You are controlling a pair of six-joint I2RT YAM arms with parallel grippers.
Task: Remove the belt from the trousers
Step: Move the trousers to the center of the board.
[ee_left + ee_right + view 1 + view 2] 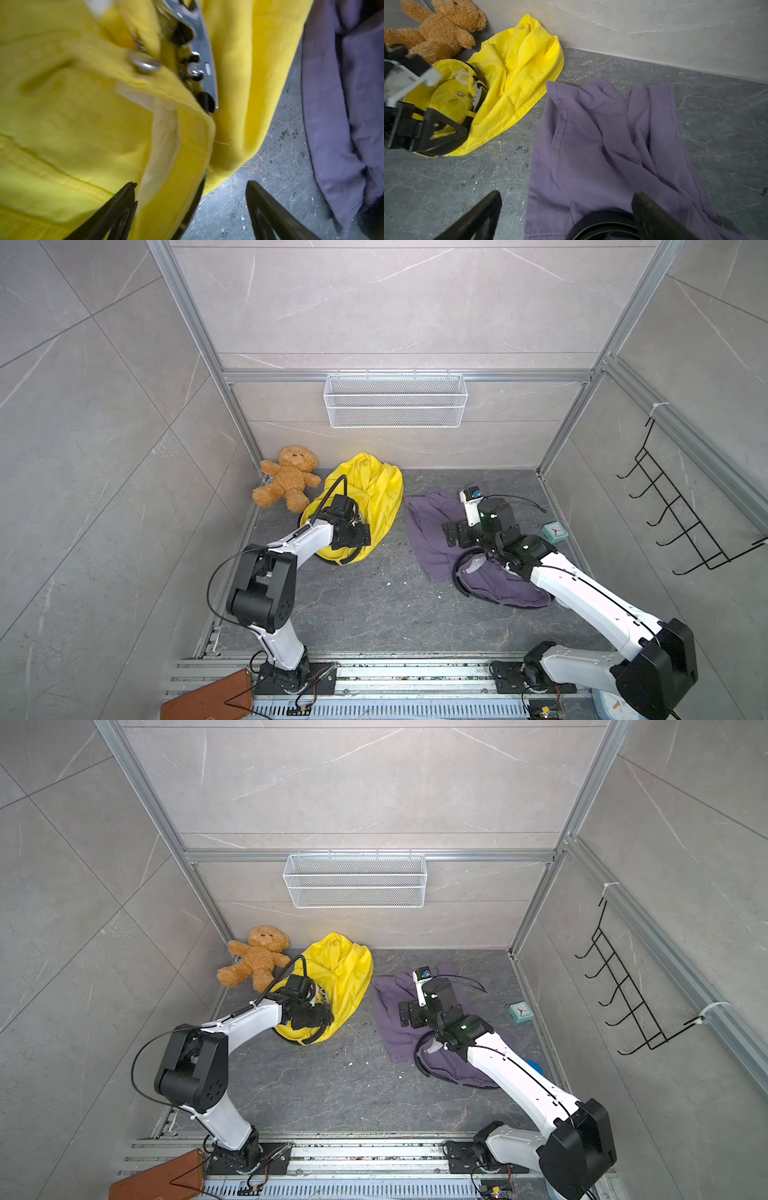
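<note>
Left hand point(360, 537) is being positioned low over the waist of the yellow trousers point(374, 489), which are lying bunched on the surface point(374, 614) near the back wall. In the left wrist view this hand is being shown released. Its fingers point(120, 207) are spread, with the yellow waistband edge and a dark strip of the black belt point(197, 199) between them, and nothing is being clenched. The belt is being seen threaded round the yellow waist, with its silver buckle point(204, 52) just beyond the trouser button point(144, 64).

Right hand point(451, 536) is being held above the purple trousers point(428, 531), also released. Its fingers point(481, 212) are wide apart and nothing is being grasped. A second black belt point(602, 220) is being seen looped in the purple waist, close under that hand.

A teddy bear point(286, 481) is lying just beside the yellow trousers. A small clock point(555, 531) is sitting near the right wall. A wire basket point(395, 400) is hanging on the back wall.
</note>
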